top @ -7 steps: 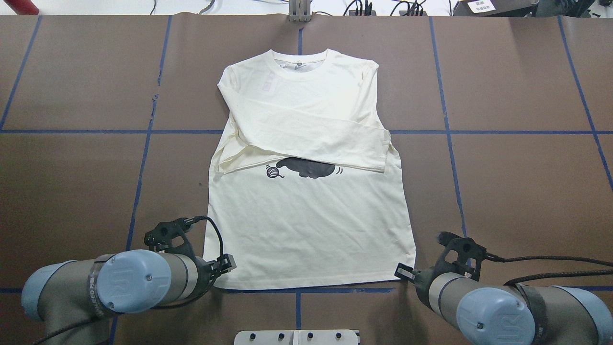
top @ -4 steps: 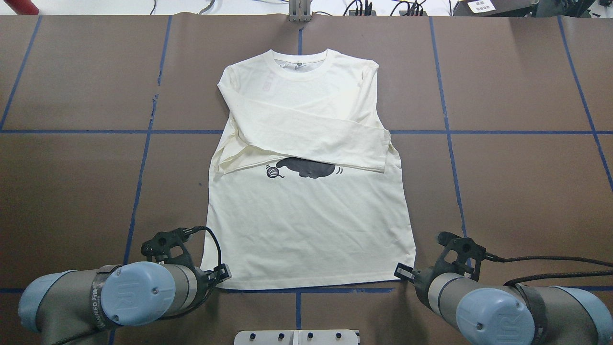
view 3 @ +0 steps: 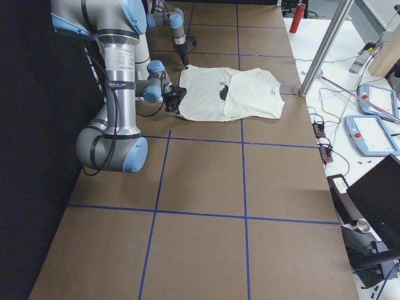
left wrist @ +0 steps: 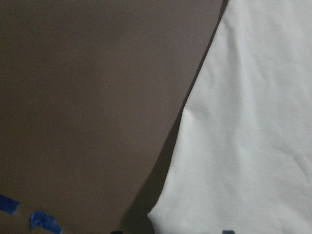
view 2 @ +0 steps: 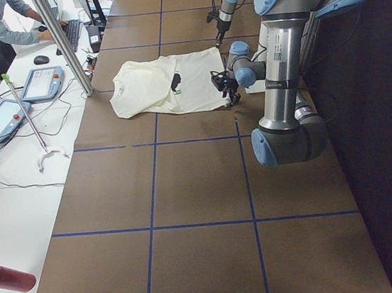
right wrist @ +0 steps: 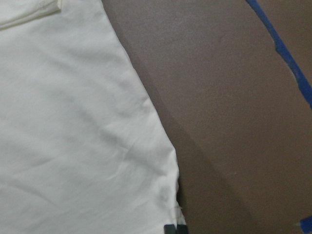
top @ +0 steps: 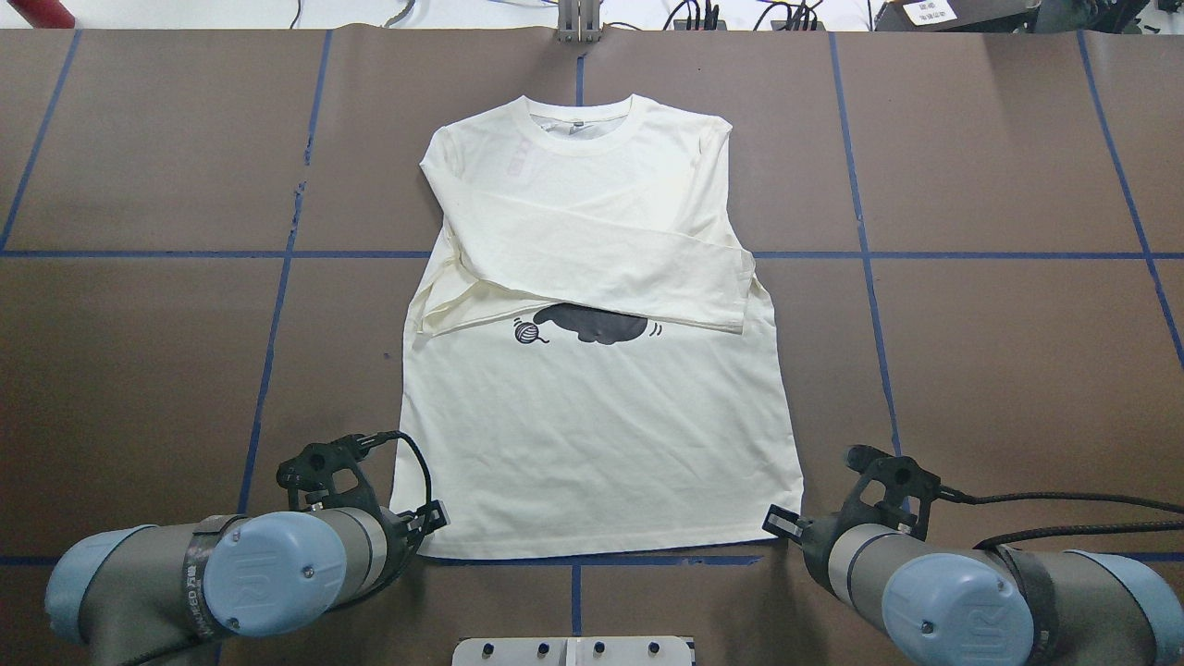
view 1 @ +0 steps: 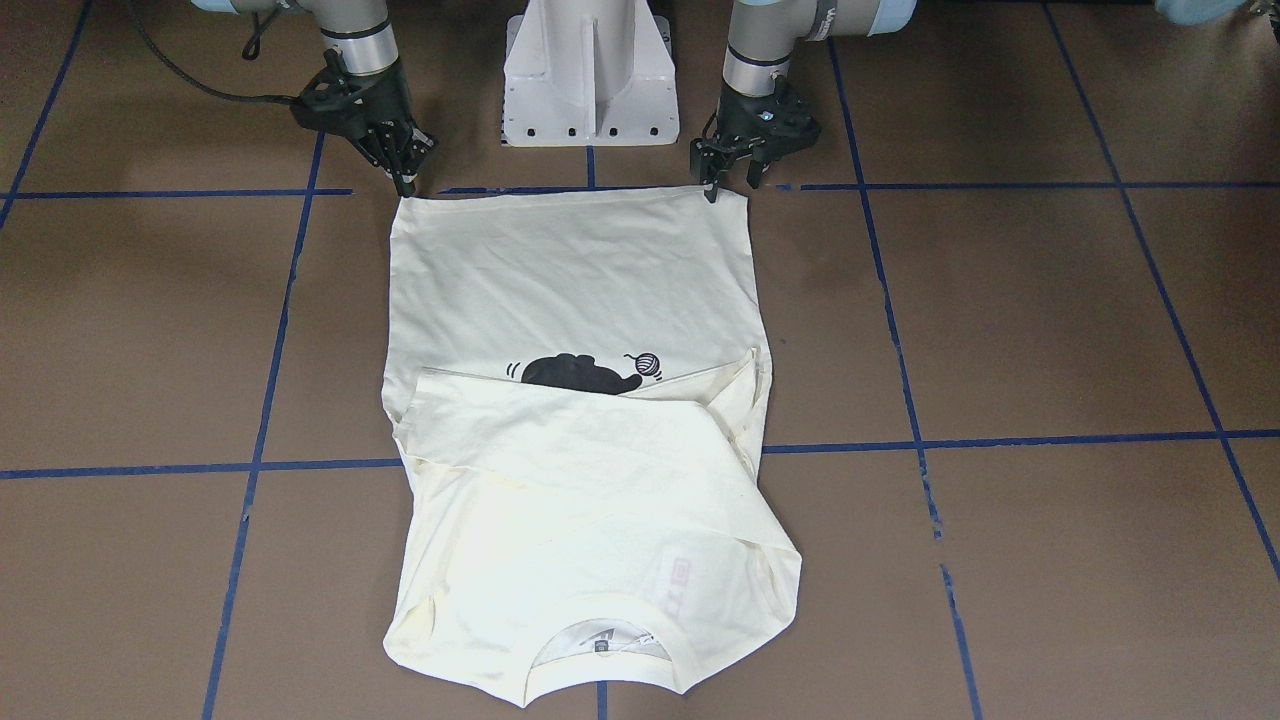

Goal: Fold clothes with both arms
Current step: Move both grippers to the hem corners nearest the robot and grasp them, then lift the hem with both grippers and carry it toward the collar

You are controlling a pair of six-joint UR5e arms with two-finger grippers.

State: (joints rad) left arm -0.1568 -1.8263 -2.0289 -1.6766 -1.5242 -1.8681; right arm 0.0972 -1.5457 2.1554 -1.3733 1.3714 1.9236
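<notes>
The cream T-shirt [top: 592, 444] lies flat on the brown table, collar at the far side, hem toward me. Both sleeves are folded across the chest and cover most of the black cat print [top: 592, 326]; the red lettering is hidden. My left gripper [top: 430, 518] is open, low over the shirt's left hem corner [left wrist: 161, 214], which lies between its jaws; it also shows in the front-facing view [view 1: 730, 185]. My right gripper [top: 782, 525] sits at the right hem corner [right wrist: 173, 204]. Its jaws look shut on the cloth there in the front-facing view [view 1: 408, 178].
The white pedestal base [view 1: 585, 70] stands just behind the hem, between the two arms. Blue tape lines [top: 277, 314] grid the table. Beyond the far edge are a metal pole [view 2: 61, 41], tablets [view 2: 0, 120] and an operator's desk.
My left gripper has hardly moved and is still at the shirt's left hem corner. The right arm and the shirt have hardly moved.
</notes>
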